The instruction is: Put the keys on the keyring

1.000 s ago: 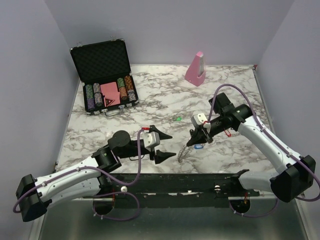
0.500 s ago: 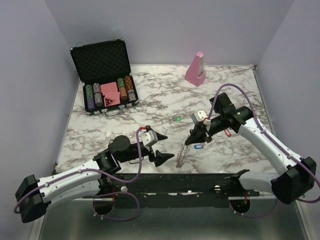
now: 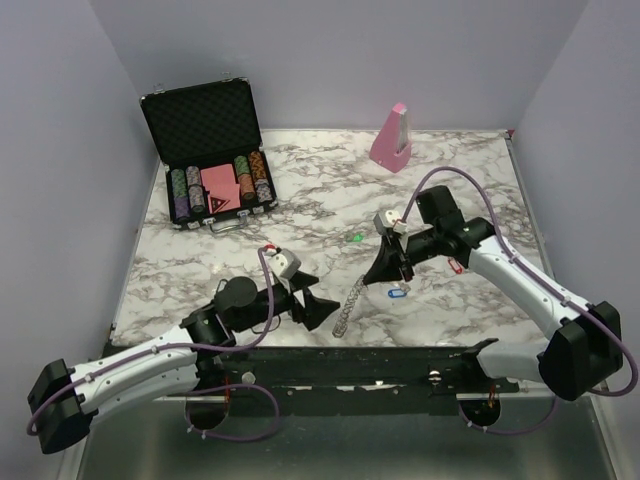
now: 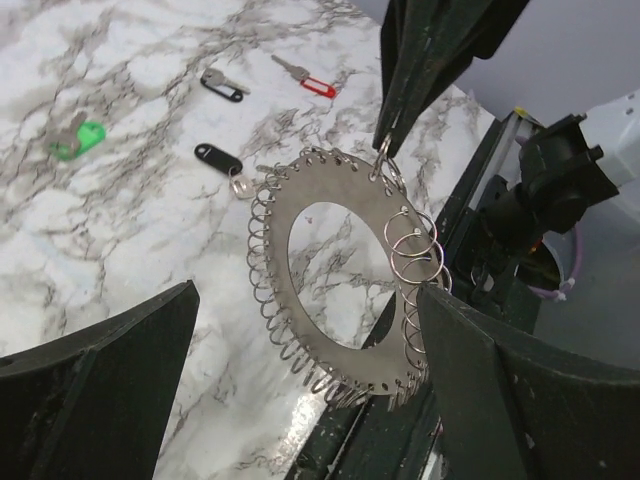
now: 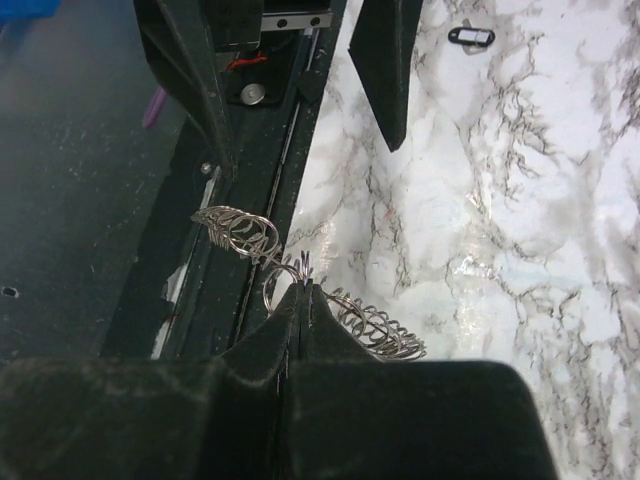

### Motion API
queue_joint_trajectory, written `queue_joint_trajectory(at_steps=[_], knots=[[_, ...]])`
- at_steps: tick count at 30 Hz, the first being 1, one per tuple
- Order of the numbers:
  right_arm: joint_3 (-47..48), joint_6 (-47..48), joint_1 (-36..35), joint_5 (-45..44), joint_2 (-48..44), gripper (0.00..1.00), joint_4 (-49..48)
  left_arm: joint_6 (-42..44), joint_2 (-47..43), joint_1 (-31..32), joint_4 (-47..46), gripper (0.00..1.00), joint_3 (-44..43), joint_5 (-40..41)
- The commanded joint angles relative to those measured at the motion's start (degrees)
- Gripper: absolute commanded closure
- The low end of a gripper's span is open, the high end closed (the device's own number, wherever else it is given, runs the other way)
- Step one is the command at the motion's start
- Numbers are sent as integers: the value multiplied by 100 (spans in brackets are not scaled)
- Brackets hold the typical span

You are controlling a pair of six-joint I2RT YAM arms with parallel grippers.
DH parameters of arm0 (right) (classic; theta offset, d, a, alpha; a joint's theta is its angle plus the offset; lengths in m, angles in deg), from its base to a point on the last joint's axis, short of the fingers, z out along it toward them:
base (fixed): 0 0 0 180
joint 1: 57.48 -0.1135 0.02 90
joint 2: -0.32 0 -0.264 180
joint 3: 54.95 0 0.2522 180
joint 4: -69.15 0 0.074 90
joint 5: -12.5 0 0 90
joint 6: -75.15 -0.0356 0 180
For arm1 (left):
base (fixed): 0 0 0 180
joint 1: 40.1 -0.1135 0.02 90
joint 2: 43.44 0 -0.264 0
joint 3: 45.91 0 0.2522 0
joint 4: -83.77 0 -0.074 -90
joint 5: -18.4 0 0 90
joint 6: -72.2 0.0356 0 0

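Note:
The keyring [image 3: 347,306], a flat grey toothed ring, hangs over the table's near edge from my right gripper [image 3: 372,282], which is shut on its top rim. It shows face-on in the left wrist view [image 4: 335,180] and edge-on in the right wrist view [image 5: 375,328], where the right gripper [image 5: 304,290] pinches it. My left gripper [image 3: 325,297] is open and empty, its fingers either side of the ring's lower part [image 4: 305,300]. Keys lie on the marble: green [image 3: 356,238], blue [image 3: 397,293], red [image 3: 456,266], and two black ones [image 4: 217,157] [image 4: 222,83].
An open black case of poker chips [image 3: 215,180] stands at the back left. A pink wedge block [image 3: 391,140] stands at the back centre. The black rail at the table's front edge [image 3: 400,365] runs just below the ring.
My right gripper has carried the keyring a little left. My left gripper has turned and shifted left, now facing the ring.

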Motion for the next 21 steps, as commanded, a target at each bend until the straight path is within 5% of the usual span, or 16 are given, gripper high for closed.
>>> queue_joint_trajectory(at_steps=[1, 10, 21], knots=[[-293, -1414, 13, -120, 190, 99, -1348, -960, -272, -177, 608, 1, 129, 453], [-111, -2707, -127, -875, 1050, 99, -2221, -837, -1011, -344, 1399, 1, 288, 1015], [2394, -3305, -1094, -2352, 3960, 97, -1483, -1408, -1862, -397, 2313, 2, 463, 1920]])
